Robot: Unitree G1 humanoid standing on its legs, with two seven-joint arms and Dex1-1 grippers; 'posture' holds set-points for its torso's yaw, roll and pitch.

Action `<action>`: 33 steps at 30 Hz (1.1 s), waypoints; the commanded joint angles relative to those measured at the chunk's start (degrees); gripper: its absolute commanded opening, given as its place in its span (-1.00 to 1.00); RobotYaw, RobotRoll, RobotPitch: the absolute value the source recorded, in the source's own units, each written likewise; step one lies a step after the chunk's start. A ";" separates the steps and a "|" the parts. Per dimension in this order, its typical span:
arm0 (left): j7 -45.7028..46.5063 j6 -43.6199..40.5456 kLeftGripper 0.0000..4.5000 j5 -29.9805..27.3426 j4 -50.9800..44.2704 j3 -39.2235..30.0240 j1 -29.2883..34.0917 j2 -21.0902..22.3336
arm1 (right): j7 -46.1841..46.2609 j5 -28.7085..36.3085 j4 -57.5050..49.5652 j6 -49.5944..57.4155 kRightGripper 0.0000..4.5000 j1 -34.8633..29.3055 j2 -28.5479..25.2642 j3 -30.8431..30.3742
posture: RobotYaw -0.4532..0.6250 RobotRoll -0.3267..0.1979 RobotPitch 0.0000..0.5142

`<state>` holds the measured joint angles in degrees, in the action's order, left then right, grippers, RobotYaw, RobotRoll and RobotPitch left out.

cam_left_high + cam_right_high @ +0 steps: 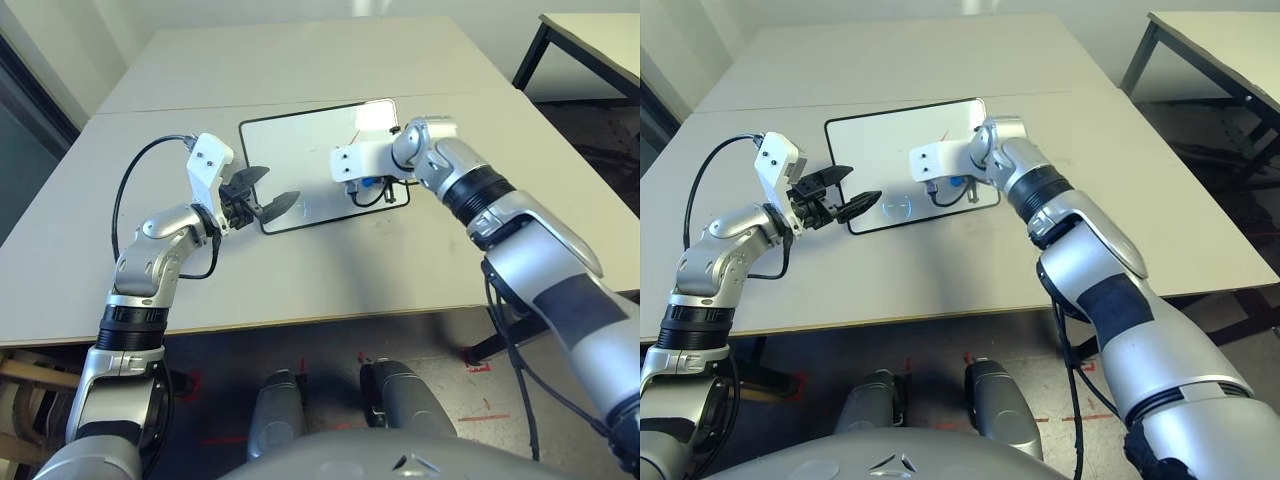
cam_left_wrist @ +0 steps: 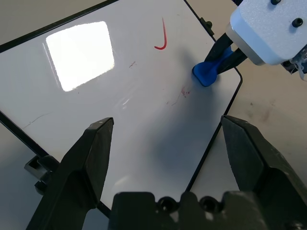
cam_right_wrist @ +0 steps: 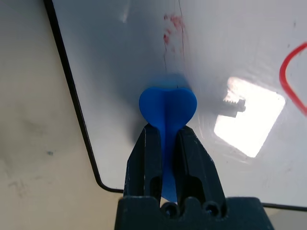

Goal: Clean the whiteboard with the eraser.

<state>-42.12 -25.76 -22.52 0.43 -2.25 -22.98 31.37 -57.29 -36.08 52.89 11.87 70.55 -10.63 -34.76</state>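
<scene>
where red smears remain, whiteboard (image 2: pixel 120 96), blue eraser (image 3: pixel 167 106) pressed

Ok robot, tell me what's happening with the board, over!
Right gripper shut on eraser, pressing it on the whiteboard. Left gripper open, hovering over the board's edge. Red mark and faint smudges left. Nothing in the way.

The small white rectangular whiteboard with thin black frame (image 1: pixel 310 160) lies on the pale desk (image 1: pixel 300 70), centre frame. The small blue bone-shaped eraser (image 3: pixel 167 108) stands on the board's lower-right corner.
</scene>
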 commanded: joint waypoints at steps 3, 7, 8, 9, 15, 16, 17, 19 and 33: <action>0.24 0.16 1.00 0.51 -0.43 -0.83 0.75 0.28 | 0.05 0.29 -0.22 0.10 -0.94 -0.70 2.69 -0.90 | -0.18 0.25 -0.79; 0.22 0.16 1.00 0.52 -0.42 -0.84 0.80 0.28 | 0.40 0.40 0.39 0.06 -0.94 -0.06 4.03 -0.76 | -0.18 0.25 -0.79; 0.22 0.16 1.00 0.51 -0.44 -0.84 0.81 0.27 | 0.53 0.49 0.55 -0.04 -0.94 0.13 4.36 -0.64 | -0.18 0.25 -0.79; 0.23 0.16 1.00 0.50 -0.46 -0.85 0.83 0.27 | 0.64 0.60 0.71 -0.05 -0.94 0.32 4.72 -0.50 | -0.18 0.25 -0.79; 0.28 0.22 1.00 0.47 -0.53 -0.91 0.93 0.22 | 1.32 0.25 2.20 -0.74 -0.94 1.06 5.23 -0.60 | -0.17 0.25 -0.79; 0.29 0.24 1.00 0.48 -0.52 -0.91 0.94 0.22 | 1.50 0.12 2.62 -0.98 -0.94 1.17 5.01 -0.62 | -0.17 0.25 -0.79; 0.29 0.24 1.00 0.48 -0.53 -0.91 0.95 0.22 | 1.52 -0.03 3.10 -1.31 -0.94 1.32 4.55 -0.66 | -0.17 0.25 -0.79; 0.30 0.21 1.00 0.46 -0.64 -0.92 1.03 0.23 | 1.50 -0.36 3.94 -1.89 -0.94 1.63 3.49 -0.72 | -0.17 0.25 -0.79; 0.04 0.31 1.00 0.54 0.00 -0.61 0.24 0.06 | 1.15 -1.36 7.03 -5.07 -0.94 2.25 -4.47 -1.34 | -0.21 0.25 -0.78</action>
<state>-42.10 -25.76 -22.52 0.42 -2.41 -22.37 31.39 -56.94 -36.12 57.23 6.13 73.23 -13.50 -35.45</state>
